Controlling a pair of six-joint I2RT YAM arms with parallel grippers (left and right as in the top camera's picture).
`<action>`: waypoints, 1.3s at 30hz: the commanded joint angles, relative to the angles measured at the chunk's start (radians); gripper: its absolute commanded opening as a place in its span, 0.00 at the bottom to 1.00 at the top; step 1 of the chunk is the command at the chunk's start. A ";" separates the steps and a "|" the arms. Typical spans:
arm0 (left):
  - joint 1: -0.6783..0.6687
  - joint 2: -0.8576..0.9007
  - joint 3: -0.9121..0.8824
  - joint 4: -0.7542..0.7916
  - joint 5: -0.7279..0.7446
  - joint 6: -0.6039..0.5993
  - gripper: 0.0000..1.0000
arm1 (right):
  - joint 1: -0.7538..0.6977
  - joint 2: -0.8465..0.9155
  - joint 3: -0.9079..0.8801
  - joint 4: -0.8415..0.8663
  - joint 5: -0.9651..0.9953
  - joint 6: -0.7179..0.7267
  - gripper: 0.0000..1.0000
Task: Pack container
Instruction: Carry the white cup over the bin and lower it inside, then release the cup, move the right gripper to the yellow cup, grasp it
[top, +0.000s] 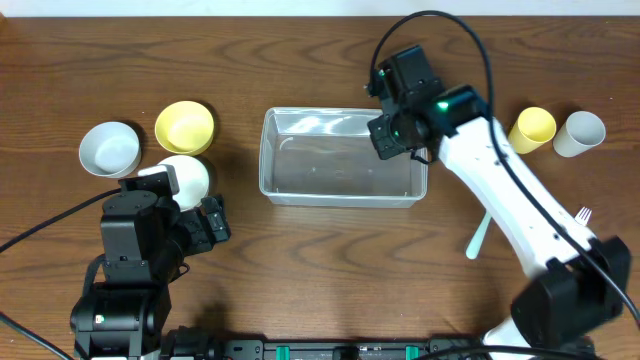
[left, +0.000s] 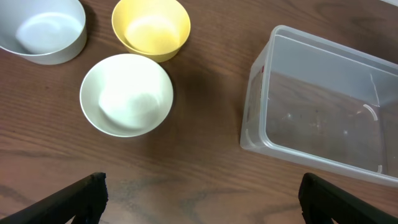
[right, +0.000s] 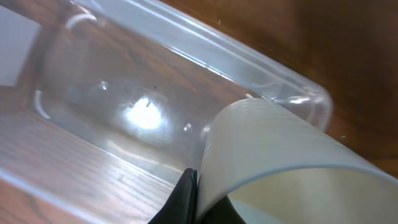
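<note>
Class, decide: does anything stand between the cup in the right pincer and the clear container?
Nothing visible does. The pale cup, pinched by the right pincer, hangs over the right end of the empty container.

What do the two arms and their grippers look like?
The left arm is all black and boxy, with black fingers. The right arm has a long white link, a black base and a black gripper with a green light. Black cables run to both.
</note>
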 joint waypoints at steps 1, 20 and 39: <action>0.006 0.002 0.023 -0.002 0.007 -0.006 0.98 | -0.003 0.051 -0.004 0.018 -0.005 0.021 0.01; 0.006 0.002 0.023 -0.002 0.007 -0.005 0.98 | -0.029 0.175 -0.004 0.055 -0.004 0.025 0.32; 0.006 0.002 0.023 -0.002 0.007 -0.005 0.98 | -0.063 0.131 0.131 0.048 0.015 0.016 0.43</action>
